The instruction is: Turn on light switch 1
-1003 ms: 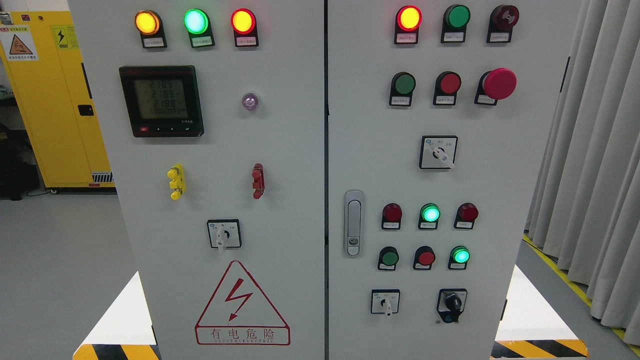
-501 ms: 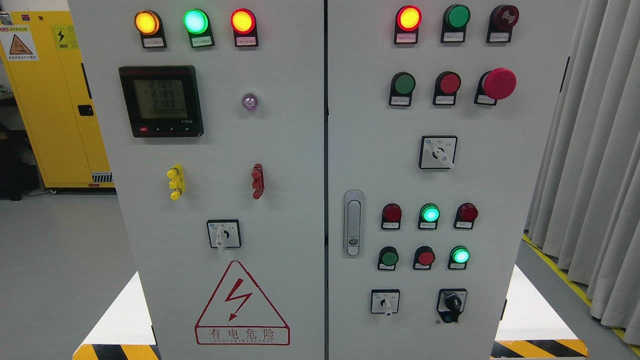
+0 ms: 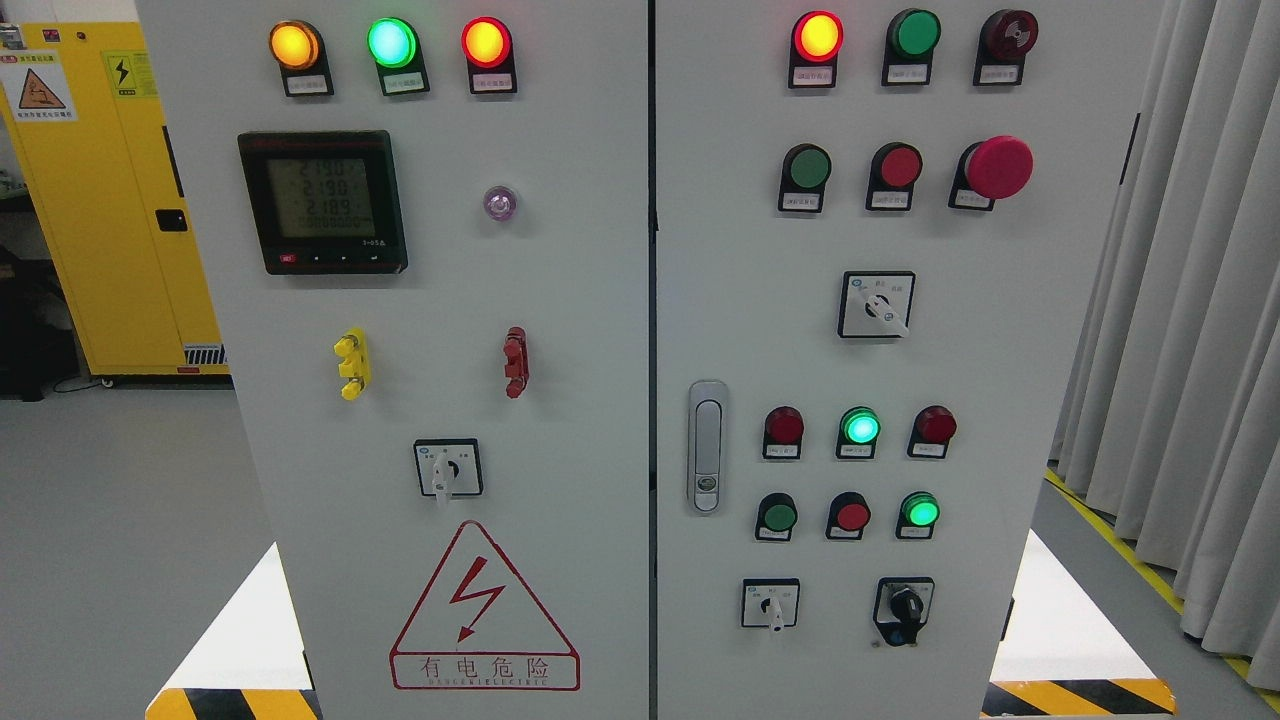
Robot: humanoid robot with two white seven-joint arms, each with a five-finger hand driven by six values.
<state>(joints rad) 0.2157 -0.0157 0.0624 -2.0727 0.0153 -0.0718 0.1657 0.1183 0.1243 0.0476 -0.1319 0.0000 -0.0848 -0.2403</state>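
1. Head view: a pale grey electrical cabinet (image 3: pixel 560 300) with two doors fills the picture, seen straight on.
2. No robot hand or arm shows anywhere, so whether the fingers are apart or together cannot be told.
3. Which control is light switch 1 cannot be told; the small labels are too blurred to read.
4. Left door: three lit lamps run across the top, amber (image 3: pixel 294 45), green (image 3: pixel 391 42) and red (image 3: pixel 486 42). Below them sits a black meter (image 3: pixel 323 201) with a dim screen, and below that a yellow clip (image 3: pixel 352 363) and a red clip (image 3: pixel 516 362). A small knob switch (image 3: pixel 448 468) sits above a red lightning warning triangle (image 3: pixel 484 610).
5. Right door: a lit red lamp (image 3: pixel 818 36) is at the top, with a large red mushroom button (image 3: pixel 998 167) lower right. A knob switch (image 3: pixel 877 304) sits mid-door, a silver door latch (image 3: pixel 707 446) at the left edge.
6. Near the bottom right, a lit green lamp (image 3: pixel 859 427) and a lit green button (image 3: pixel 920 512) glow above a white knob switch (image 3: pixel 771 603) and a black knob switch (image 3: pixel 905 610).
7. A yellow cabinet (image 3: pixel 110 200) stands far left; grey curtains (image 3: pixel 1190 350) hang at right.
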